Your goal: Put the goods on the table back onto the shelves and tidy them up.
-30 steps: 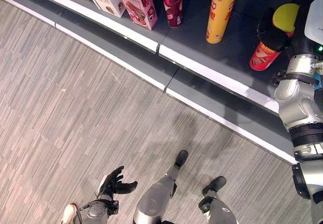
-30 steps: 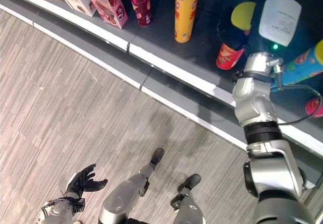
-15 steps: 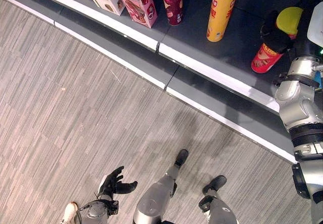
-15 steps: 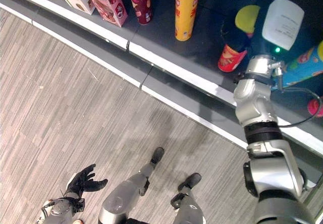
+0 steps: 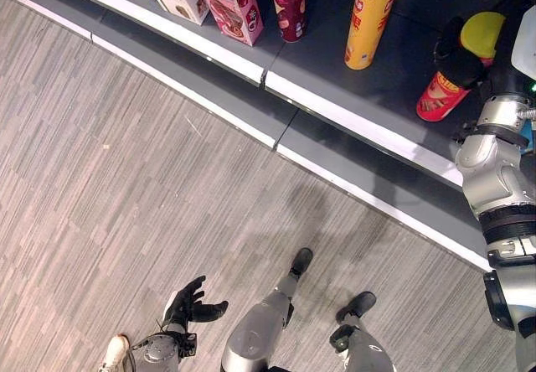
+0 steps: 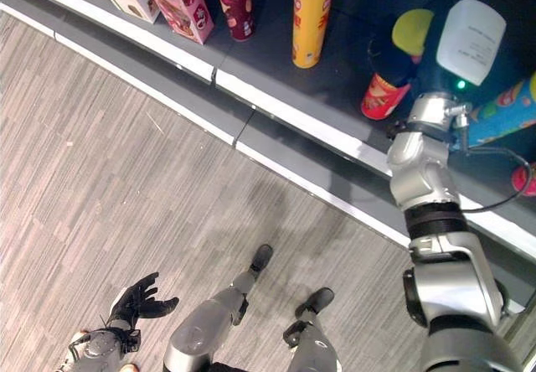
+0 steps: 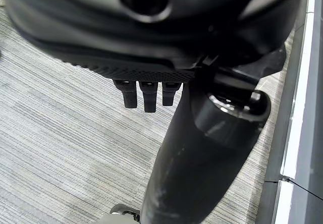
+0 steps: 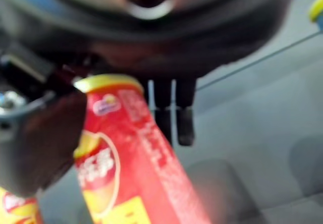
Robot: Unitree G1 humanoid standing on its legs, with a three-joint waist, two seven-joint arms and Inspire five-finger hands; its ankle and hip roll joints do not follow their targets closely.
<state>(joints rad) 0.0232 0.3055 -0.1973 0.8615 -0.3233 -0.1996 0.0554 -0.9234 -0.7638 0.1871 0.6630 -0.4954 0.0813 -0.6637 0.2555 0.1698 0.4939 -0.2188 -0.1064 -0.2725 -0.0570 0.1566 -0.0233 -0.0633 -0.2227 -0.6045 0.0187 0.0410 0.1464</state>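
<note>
right hand (image 6: 394, 49) gripping red can (image 6: 383, 95), near shelf edge (image 6: 335, 142)

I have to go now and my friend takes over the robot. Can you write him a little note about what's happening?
Right robot hand: curled round the red can, which is tilted, base down on the shelf.
Left robot hand: open, holding nothing, low over the floor.
Already upright on the shelf: yellow can, dark red can, pink box.
Left: stand the red can straight, let go, tidy the row.
</note>
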